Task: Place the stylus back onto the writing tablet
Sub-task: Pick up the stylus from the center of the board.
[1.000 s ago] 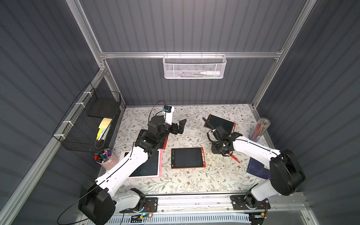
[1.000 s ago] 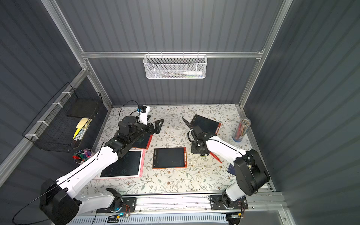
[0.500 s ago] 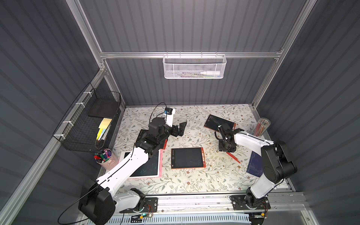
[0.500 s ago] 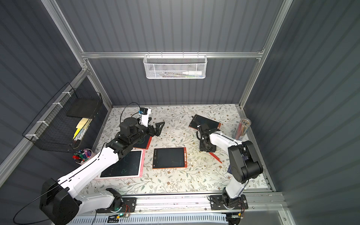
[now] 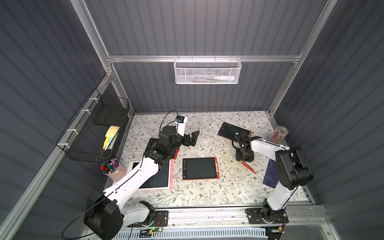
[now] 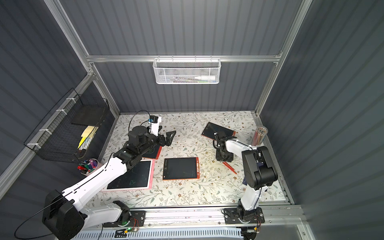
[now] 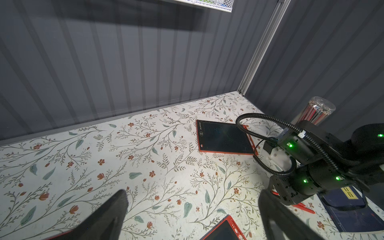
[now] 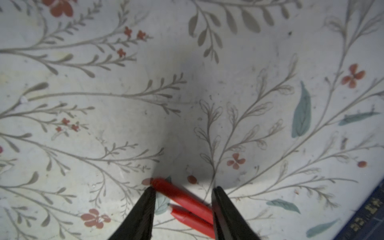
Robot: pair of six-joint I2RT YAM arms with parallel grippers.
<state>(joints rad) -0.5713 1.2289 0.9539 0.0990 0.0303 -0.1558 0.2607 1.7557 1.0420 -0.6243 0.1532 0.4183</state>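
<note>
Lying between right gripper (image 8: 185, 188) jaws (apart): stylus (image 8: 182, 197).

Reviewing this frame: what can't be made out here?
- Right wrist view: whether the right tool grips the upper stylus; it is blurred.
- Both top views: the right tool's tips, hidden under the right arm.
- Both top views: the small red tablet, mostly covered by the left arm.
- Both top views: the white basket contents, too small behind mesh.
</note>
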